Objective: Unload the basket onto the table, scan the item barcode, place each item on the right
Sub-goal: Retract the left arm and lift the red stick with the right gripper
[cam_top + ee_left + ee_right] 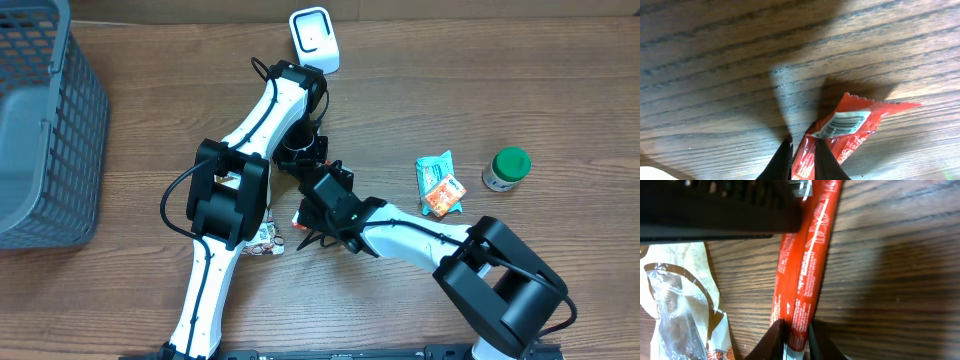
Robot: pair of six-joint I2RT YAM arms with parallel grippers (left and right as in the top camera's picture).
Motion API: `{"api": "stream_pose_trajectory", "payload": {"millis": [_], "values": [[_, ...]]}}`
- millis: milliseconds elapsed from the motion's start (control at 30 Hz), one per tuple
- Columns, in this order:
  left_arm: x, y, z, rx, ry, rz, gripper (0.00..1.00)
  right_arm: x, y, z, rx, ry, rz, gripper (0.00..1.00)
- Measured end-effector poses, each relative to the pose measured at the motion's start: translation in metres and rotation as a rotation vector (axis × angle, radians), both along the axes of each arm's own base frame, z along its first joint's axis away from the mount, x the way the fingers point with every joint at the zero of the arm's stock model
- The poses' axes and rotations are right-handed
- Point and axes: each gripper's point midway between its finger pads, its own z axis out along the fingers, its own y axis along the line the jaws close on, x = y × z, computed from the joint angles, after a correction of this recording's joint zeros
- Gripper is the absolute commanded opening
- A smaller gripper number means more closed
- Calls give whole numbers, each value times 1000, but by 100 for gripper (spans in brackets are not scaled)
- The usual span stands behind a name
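A red snack packet (850, 132) hangs over the wooden table with its white barcode (842, 124) facing the left wrist camera. My left gripper (804, 150) is shut on one end of it. In the right wrist view the same red packet (807, 255) runs lengthwise up the frame, and my right gripper (796, 330) is closing on its near end. From overhead only a sliver of the packet (298, 216) shows between the left gripper (305, 160) and the right gripper (308, 212). The white scanner (313, 38) stands at the table's far edge.
A beige snack wrapper (265, 238) lies beside the left arm, close to the right gripper's left side (680, 305). A grey basket (40, 120) fills the left. A teal packet and an orange packet (438, 182) and a green-lidded jar (508, 168) sit at right.
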Motion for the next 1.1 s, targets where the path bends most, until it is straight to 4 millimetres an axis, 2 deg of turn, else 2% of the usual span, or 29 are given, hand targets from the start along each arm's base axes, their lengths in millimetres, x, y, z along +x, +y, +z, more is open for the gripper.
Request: {"api": "stream_pose_trajectory", "payload": {"millis": [133, 333, 500, 600, 700, 800, 867, 1000, 1033, 1067, 1100], "values": [[0, 0, 0, 0, 0, 0, 8, 0, 5, -2, -15, -21, 5, 4], [-2, 0, 1, 0, 7, 1, 4, -1, 0, -2, -36, -2, -6, 4], [3, 5, 3, 4, 17, 14, 4, -2, -21, 2, -76, 32, 4, 4], [22, 7, 16, -15, -25, 37, 5, 5, -30, 3, -82, 20, 50, 4], [53, 16, 50, -54, -120, 81, 6, 10, -32, 4, -78, 3, 129, 4], [86, 36, 96, -100, -258, 142, 10, 11, -33, 4, -83, -18, 219, 4], [102, 54, 122, -119, -335, 186, 17, 12, -34, 4, -97, -36, 270, 4], [129, 106, 158, -125, -474, 288, 26, 17, -49, 4, -188, -61, 346, 4], [135, 123, 164, -118, -499, 319, 30, 22, -58, 8, -252, -70, 375, 4], [137, 133, 166, -114, -509, 338, 40, 27, -65, 11, -299, -79, 393, 4], [140, 146, 167, -106, -519, 361, 56, 36, -71, 18, -354, -102, 414, 3]]}}
